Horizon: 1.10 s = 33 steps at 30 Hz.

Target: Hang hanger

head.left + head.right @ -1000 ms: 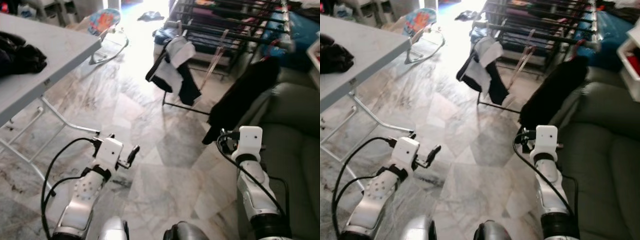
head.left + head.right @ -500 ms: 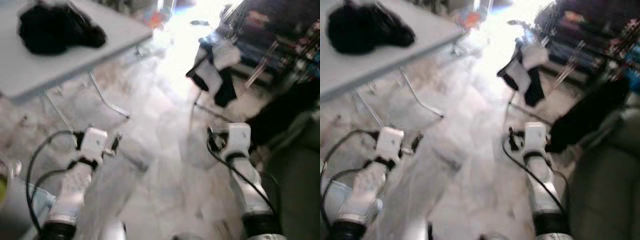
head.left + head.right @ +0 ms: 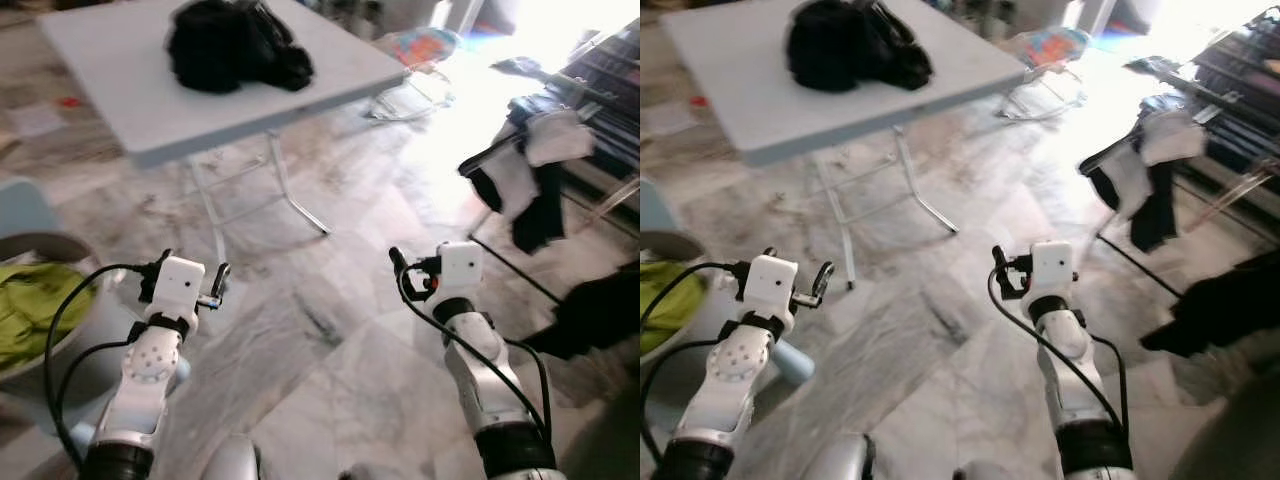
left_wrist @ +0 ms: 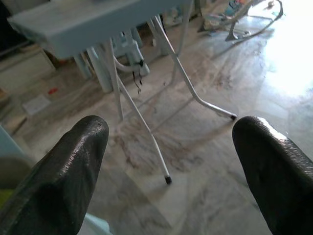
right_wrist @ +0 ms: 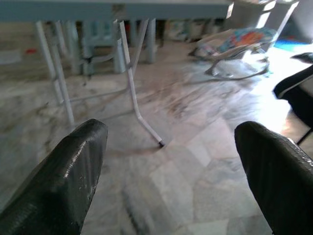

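No bare hanger can be made out for certain; the likeliest candidate sits in the dark heap of clothes (image 3: 236,44) on the grey folding table (image 3: 120,95), where thin dark loops seem to stick up from the top of the pile, though they are too small to call. Neither gripper carries anything. The left gripper (image 4: 168,161) hangs low over the marble floor (image 3: 330,330) with its two black fingers (image 4: 63,171) spread wide and nothing between them, looking toward the table's white legs (image 4: 146,125). The right gripper (image 5: 166,164) is held the same way, fingers (image 5: 274,166) wide apart and empty, facing the table legs and a colourful baby bouncer (image 5: 237,46) beyond. To the robot's right stands the dark drying rack (image 3: 600,85) with a black-and-white garment (image 3: 525,175) draped at its corner, and a dark cloth (image 3: 600,310) lies lower on that side. At the robot's left a basket of green clothes (image 3: 35,305) sits on a small light-blue chair. By my reading the task has not properly begun: a hanger has to be found and gripped, probably at the table, then carried across to the rack and hooked over a rail.
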Available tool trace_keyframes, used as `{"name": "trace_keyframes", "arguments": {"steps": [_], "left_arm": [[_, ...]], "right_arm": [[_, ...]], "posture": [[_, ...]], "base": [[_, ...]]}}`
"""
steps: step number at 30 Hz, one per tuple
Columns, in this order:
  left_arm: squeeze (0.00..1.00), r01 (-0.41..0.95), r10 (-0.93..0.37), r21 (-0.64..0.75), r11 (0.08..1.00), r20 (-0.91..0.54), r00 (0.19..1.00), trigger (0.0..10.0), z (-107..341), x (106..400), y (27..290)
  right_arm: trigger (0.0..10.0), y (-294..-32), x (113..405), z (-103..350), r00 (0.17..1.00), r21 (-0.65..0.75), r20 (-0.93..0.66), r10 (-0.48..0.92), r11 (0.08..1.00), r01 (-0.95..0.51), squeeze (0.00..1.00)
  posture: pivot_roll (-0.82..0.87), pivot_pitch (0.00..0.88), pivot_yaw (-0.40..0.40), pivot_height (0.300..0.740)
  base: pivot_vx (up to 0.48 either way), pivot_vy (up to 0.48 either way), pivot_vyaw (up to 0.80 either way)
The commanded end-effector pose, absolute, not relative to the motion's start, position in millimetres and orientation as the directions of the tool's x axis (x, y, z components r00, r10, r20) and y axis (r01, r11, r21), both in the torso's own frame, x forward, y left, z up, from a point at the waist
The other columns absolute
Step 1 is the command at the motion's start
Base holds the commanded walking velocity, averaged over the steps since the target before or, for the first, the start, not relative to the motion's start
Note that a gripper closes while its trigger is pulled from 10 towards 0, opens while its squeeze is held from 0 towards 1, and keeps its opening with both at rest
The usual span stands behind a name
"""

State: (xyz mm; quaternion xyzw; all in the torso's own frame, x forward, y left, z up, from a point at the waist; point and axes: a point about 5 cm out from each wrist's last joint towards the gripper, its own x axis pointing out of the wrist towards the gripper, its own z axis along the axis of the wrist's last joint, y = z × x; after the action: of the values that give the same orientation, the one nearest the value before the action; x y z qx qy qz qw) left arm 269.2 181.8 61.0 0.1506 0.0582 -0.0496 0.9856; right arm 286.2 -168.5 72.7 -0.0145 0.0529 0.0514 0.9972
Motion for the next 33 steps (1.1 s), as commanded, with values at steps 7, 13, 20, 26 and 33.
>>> {"name": "trace_keyframes", "arguments": {"steps": [7, 13, 20, 26, 33], "left_arm": [[0.00, 0.120, -0.086, 0.291, 0.949, -0.126, 0.988, 10.0, 61.2, 270.2, 181.4], [0.00, 0.123, -0.090, 0.287, 0.950, -0.126, 0.988, 10.0, 61.0, 271.4, 179.2], [0.00, 0.113, -0.078, 0.289, 0.951, -0.130, 0.988, 10.0, 60.6, 272.2, 179.5], [0.00, 0.121, -0.092, 0.303, 0.945, -0.108, 0.990, 10.0, 62.7, 273.9, 178.2], [0.00, 0.146, -0.131, 0.302, 0.942, -0.071, 0.989, 10.0, 67.2, 273.8, 175.8]], "right_arm": [[10.0, -167.3, 286.9, 82.5, 0.991, -0.018, -0.064, 0.114, 0.993, -0.115, 0.00], [10.0, -167.6, 287.9, 85.0, 0.992, -0.019, -0.054, 0.117, 0.993, -0.118, 0.00], [10.0, -167.7, 288.2, 86.5, 0.992, -0.013, -0.048, 0.118, 0.993, -0.119, 0.00], [10.0, -168.6, 288.6, 86.7, 0.992, -0.007, -0.046, 0.114, 0.993, -0.114, 0.00], [10.0, -168.3, 288.8, 87.3, 0.992, -0.008, -0.046, 0.116, 0.993, -0.117, 0.00]], "posture": [[0.00, 0.054, -0.102, 0.740], [0.00, 0.054, -0.102, 0.740], [0.00, 0.053, -0.102, 0.740], [-0.01, 0.053, -0.102, 0.740], [-0.01, 0.054, -0.103, 0.740]], "base": [[0.000, 0.336, 0.80], [0.000, 0.480, 0.80], [0.000, 0.480, 0.34], [0.000, 0.480, 0.00], [0.000, 0.084, 0.00]]}}
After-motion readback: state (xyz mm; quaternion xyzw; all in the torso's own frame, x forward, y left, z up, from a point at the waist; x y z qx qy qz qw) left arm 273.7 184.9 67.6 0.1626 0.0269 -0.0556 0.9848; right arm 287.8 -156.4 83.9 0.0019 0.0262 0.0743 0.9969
